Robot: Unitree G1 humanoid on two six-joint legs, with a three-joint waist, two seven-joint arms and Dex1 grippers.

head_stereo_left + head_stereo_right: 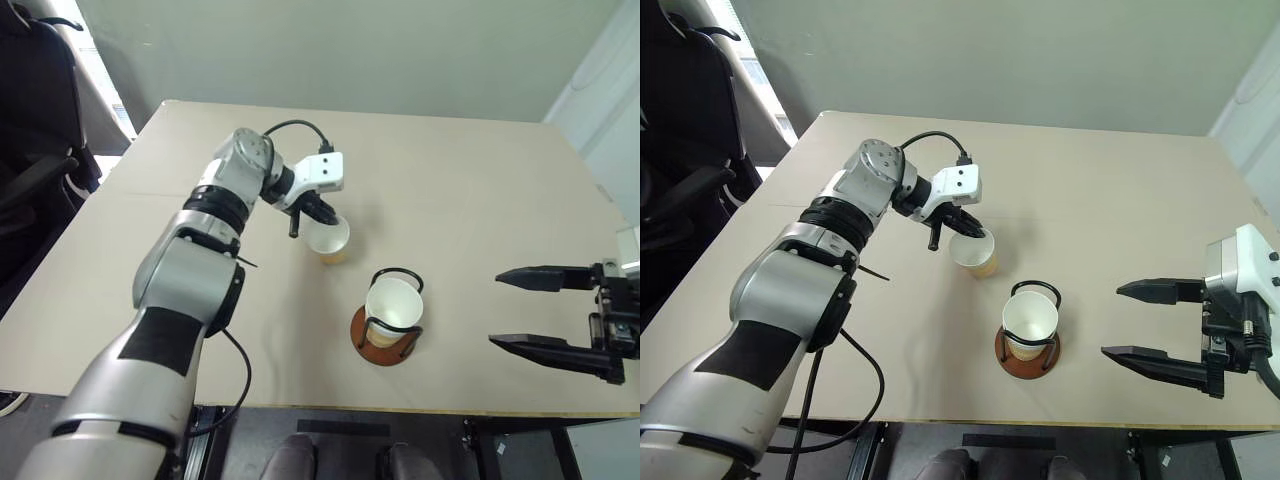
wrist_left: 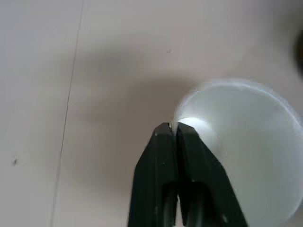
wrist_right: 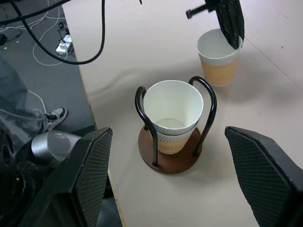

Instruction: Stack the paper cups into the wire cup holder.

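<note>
Head views: two paper cups (image 1: 392, 303) nested in the wire cup holder (image 1: 386, 341) near the front edge of the table (image 1: 480, 170), third cup (image 1: 329, 238) upright just behind and left of it, rim pinched by the left gripper (image 1: 322, 213); right gripper (image 1: 530, 310) spread wide, empty, well off to the right. Left wrist view: black fingers (image 2: 163, 161) clamped on the rim (image 2: 182, 124), cup interior white and empty. Right wrist view: holder's top cup (image 3: 173, 109) empty too; by the look of it, only that last cup left to lift and drop in.
</note>
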